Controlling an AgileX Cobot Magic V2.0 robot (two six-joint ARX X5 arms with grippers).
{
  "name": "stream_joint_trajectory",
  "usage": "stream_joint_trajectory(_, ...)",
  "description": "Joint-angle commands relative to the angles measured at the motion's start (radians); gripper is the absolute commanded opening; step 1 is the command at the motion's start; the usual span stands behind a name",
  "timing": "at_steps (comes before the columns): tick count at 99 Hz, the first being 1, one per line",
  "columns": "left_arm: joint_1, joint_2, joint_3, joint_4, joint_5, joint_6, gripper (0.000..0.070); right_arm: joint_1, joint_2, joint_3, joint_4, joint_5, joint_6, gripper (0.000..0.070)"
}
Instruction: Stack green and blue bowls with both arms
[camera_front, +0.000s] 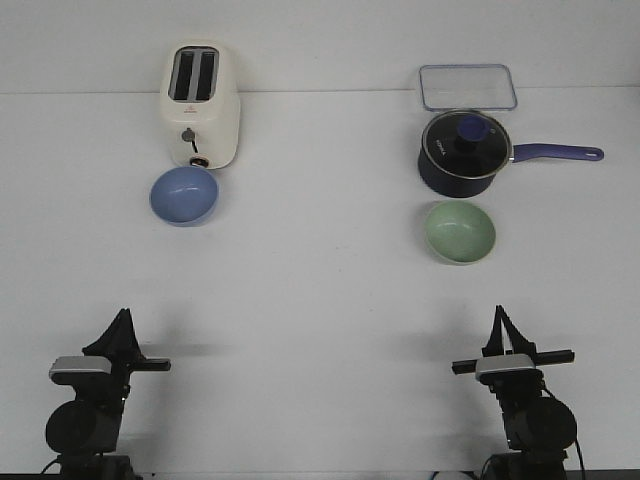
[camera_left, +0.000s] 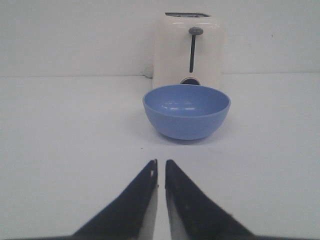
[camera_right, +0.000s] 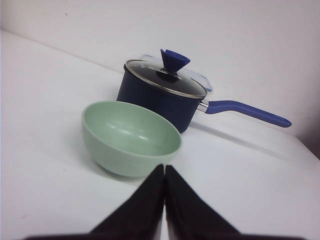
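Note:
The blue bowl (camera_front: 184, 195) stands upright on the white table at the far left, just in front of the toaster; it also shows in the left wrist view (camera_left: 186, 111). The green bowl (camera_front: 460, 232) stands upright at the right, just in front of the saucepan; it also shows in the right wrist view (camera_right: 129, 138). My left gripper (camera_front: 122, 318) (camera_left: 161, 162) is shut and empty, near the front edge, well short of the blue bowl. My right gripper (camera_front: 498, 314) (camera_right: 164, 167) is shut and empty, well short of the green bowl.
A cream toaster (camera_front: 201, 105) stands behind the blue bowl. A dark navy saucepan (camera_front: 463, 152) with a glass lid and a blue handle pointing right stands behind the green bowl. A clear plastic container (camera_front: 467, 86) lies at the back right.

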Motion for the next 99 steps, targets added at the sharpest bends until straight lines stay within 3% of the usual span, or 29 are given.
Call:
stream_joint_trajectory(1,0.002,-0.001,-0.019,0.011,0.001,0.012,0.0015,0.001,0.0,-0.002,0.013,0.0,-0.005,0.0)
stream_joint_trajectory(77,0.002,-0.001,-0.019,0.012,0.001,0.012,0.0015,0.001,0.0,-0.002,0.016,-0.002,0.002,0.0)
stream_joint_trajectory(86,0.002,-0.001,-0.019,0.011,0.001,0.012,0.0015,0.001,0.0,-0.002,0.024,-0.011,0.071,0.0)
stream_joint_trajectory(99,0.002,-0.001,-0.019,0.012,0.001,0.012,0.0015,0.001,0.0,-0.002,0.029,-0.011,0.285,0.0)
